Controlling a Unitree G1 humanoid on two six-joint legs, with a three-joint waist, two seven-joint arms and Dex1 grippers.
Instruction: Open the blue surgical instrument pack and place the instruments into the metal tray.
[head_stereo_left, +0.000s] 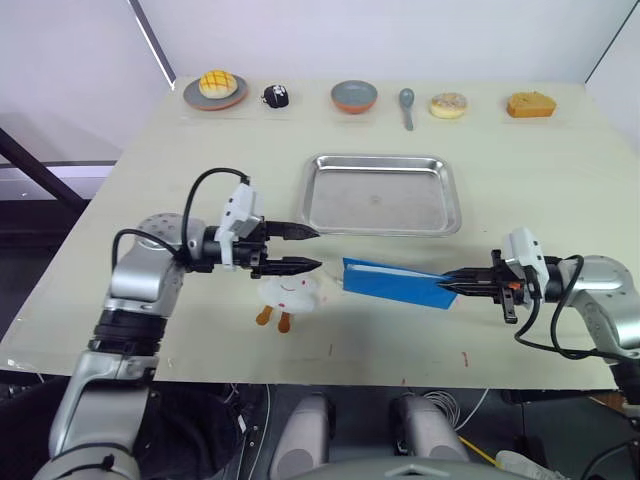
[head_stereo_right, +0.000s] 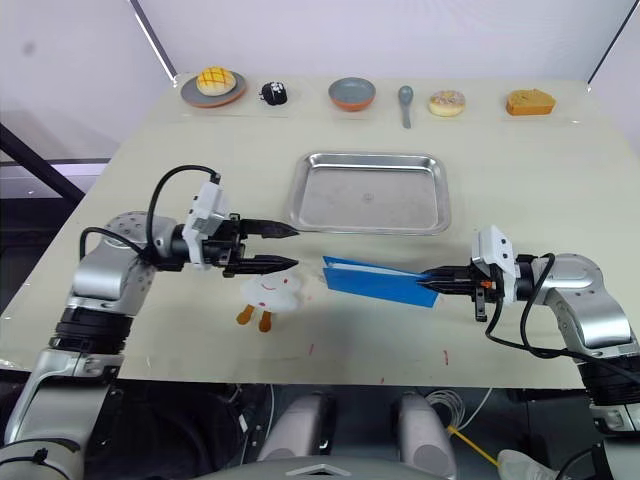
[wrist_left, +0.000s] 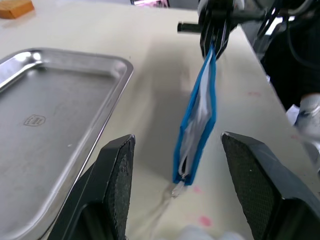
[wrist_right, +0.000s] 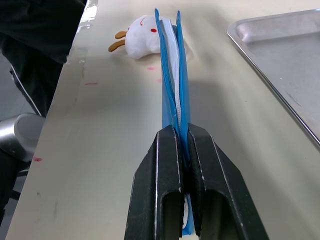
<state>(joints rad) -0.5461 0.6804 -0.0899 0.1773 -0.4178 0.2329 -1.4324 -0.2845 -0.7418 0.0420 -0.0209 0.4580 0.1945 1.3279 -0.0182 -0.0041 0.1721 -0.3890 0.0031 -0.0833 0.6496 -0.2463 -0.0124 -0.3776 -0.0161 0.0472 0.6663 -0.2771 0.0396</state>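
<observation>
Just in front of the empty metal tray (head_stereo_left: 383, 194), the blue pack (head_stereo_left: 393, 283) hangs on edge, pinched at one end by the right gripper (head_stereo_left: 452, 284). The left gripper (head_stereo_left: 308, 249) is moving near the pack's free end, fingers spread wide. To open it well, I'd catch only one blue flap there and peel gently, keeping the pockets level so the tools don't spill beside the white plush toy (head_stereo_left: 289, 294).

Folded blue pack (head_stereo_left: 395, 282) beside tray (head_stereo_left: 383, 194)

The metal tray (wrist_right: 280, 60) runs off the right wrist view's right edge; the blue surgical instrument pack (wrist_right: 172, 85) hides its contents.
</observation>
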